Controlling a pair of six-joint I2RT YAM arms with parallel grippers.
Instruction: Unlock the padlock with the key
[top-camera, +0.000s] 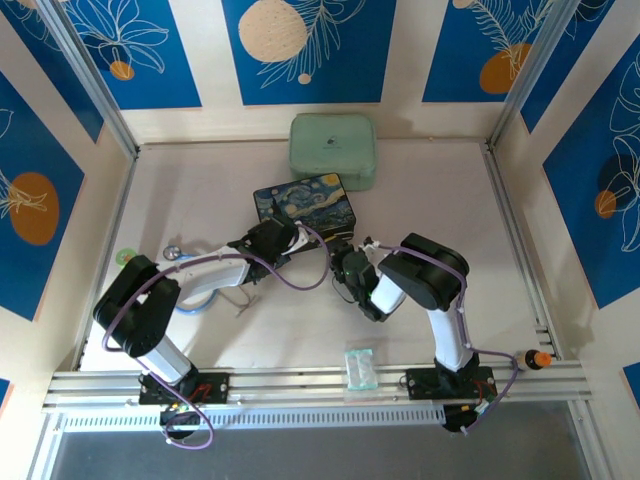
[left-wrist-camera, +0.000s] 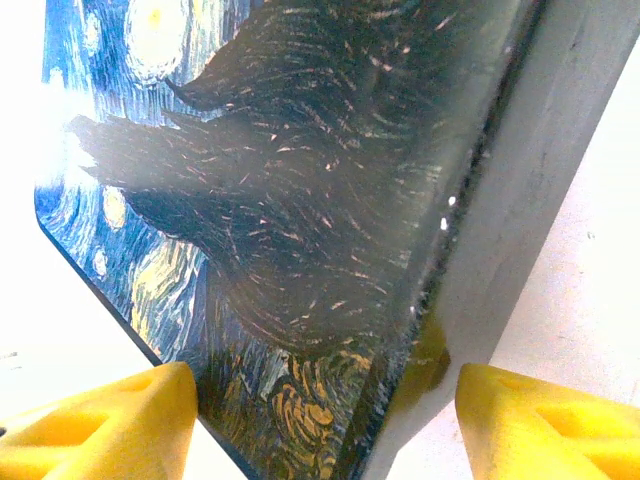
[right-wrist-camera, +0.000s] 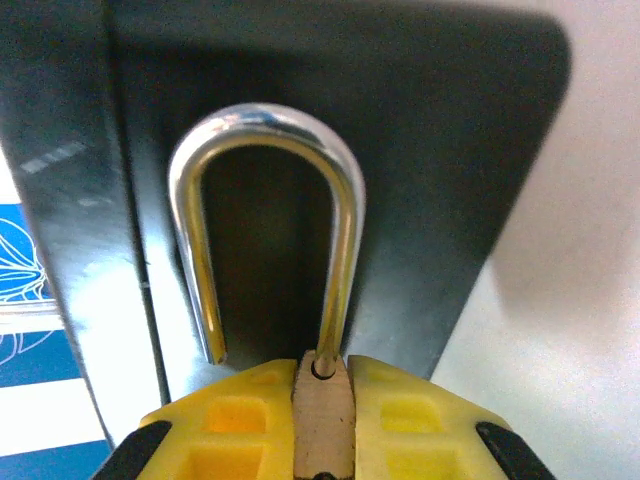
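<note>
Right jaws (right-wrist-camera: 322, 378): clenching on the padlock (right-wrist-camera: 323, 425), pinching its brass body edge-on between the two yellow pads.
Padlock's place: sitting squarely between the right jaws, with the silver shackle (right-wrist-camera: 262, 125) arching up ahead of them against a dark panel, likely the side of the painted box (left-wrist-camera: 300, 200).
Shackle legs: one running down into the body right at the jaws; the other seeming to end free just beside one pad, though possibly only dipping behind it.
Left jaws (left-wrist-camera: 325, 425): holding the painted box by its edge between the yellow fingertips (left-wrist-camera: 110, 425); the box's lid and edge lying ahead of and between them.
Counter (top-camera: 200, 190): carrying the box, with both arms reaching in toward its near side.
Step in hand: judging by the grip, steadying the lock after the release; probably nearing the end if that leg is truly out.
Next move: carrying the padlock away from the box and setting it down on the table; if still latched, needing the key seated and turned first.
</note>
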